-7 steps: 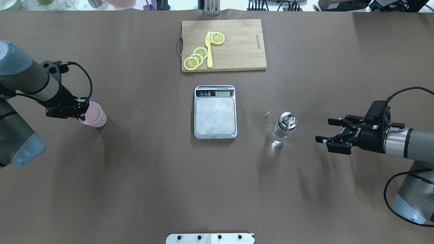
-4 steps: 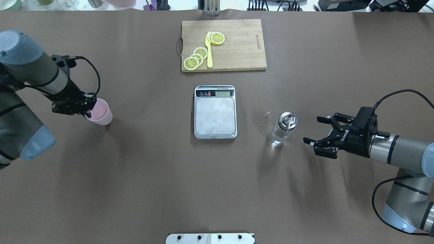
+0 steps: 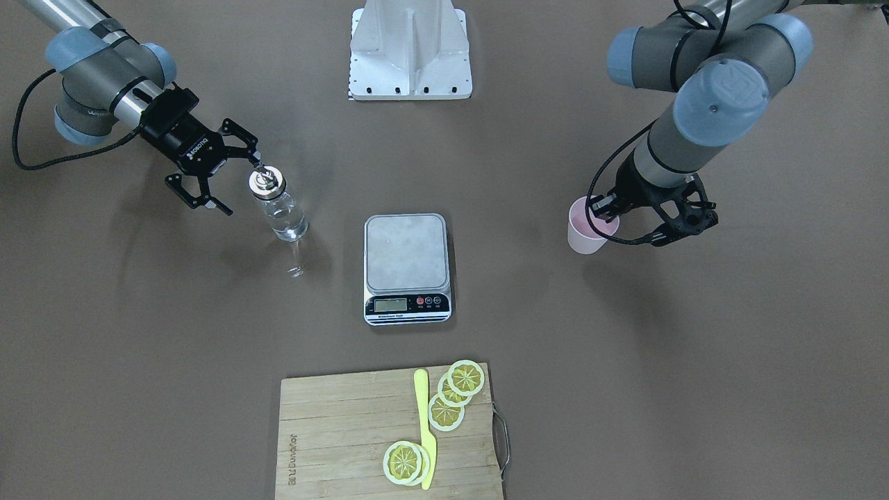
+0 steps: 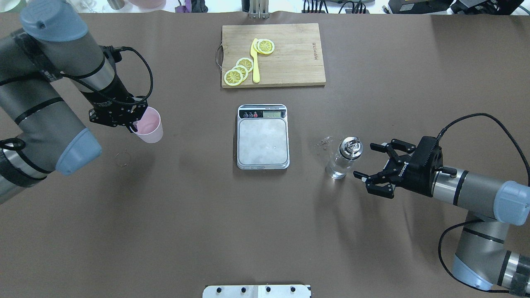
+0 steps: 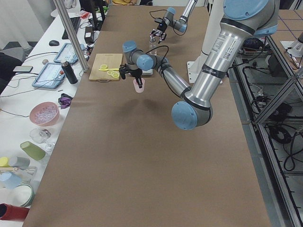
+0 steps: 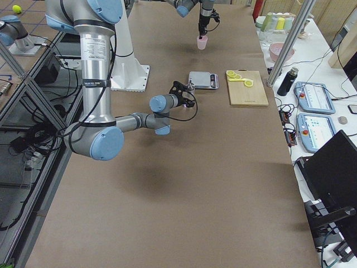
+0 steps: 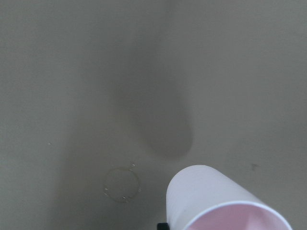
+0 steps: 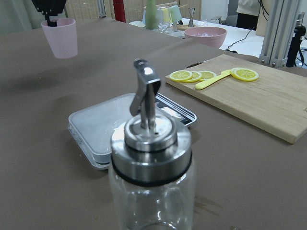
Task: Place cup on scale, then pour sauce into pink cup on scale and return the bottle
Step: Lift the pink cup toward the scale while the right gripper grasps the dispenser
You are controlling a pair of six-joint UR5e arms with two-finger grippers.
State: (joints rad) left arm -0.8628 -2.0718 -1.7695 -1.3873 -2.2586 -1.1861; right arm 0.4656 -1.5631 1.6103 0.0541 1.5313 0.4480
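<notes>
Left gripper (image 4: pixel 133 124): pinching pale pink plastic cup (image 4: pixel 150 128) by its rim, aloft left of grey rectangular scale (image 4: pixel 263 138).
Right gripper (image 4: pixel 365 161): spread beside clear glass bottle (image 4: pixel 340 164), right of scale.

Robotics lab, not a kitchen: two grey industrial robot arms (image 5: pixel 215 52) mounted on a white base plate (image 3: pixel 410 48) at a long table (image 4: pixel 265 231) covered in brown paper. Aluminium frame posts (image 6: pixel 290 42) beside it, cable bundles (image 6: pixel 33 134) on the floor. A white side bench (image 5: pixel 19 97) holds tablets (image 6: pixel 318 129), a laptop (image 6: pixel 334 167), a bowl (image 5: pixel 44 113) and spare cups (image 5: pixel 32 150).
</notes>
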